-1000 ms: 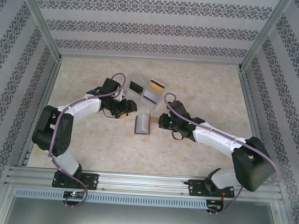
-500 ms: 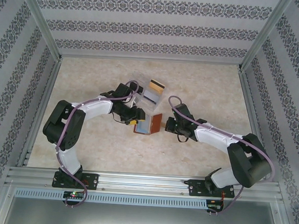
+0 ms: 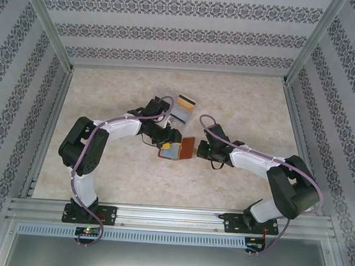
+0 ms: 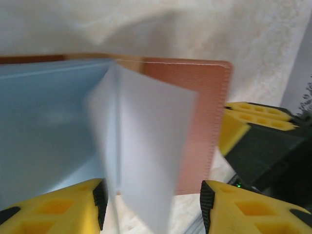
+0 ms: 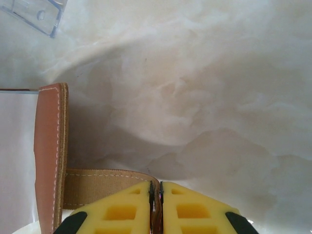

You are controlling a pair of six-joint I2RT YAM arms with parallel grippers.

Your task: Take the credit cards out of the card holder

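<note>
Left wrist view: card holder (image 4: pixel 209 112) stands open mid-table, blue-grey pocket left, brown flap right. Pale sheet (image 4: pixel 146 146) rises from fold; card or sleeve, blur hides which. Left gripper (image 4: pixel 152 200) spread wide, holding nothing, fingers either side of sheet. Sheet straight ahead of it, long axis upright. Right gripper (image 5: pixel 156 195) pinched tight on holder's tan flap, bracing from right. Left arm nearer pockets. Count: one holder, one clear tray (image 5: pixel 36 14) beyond it, seemingly three cards (image 3: pixel 183 102) inside.
</note>
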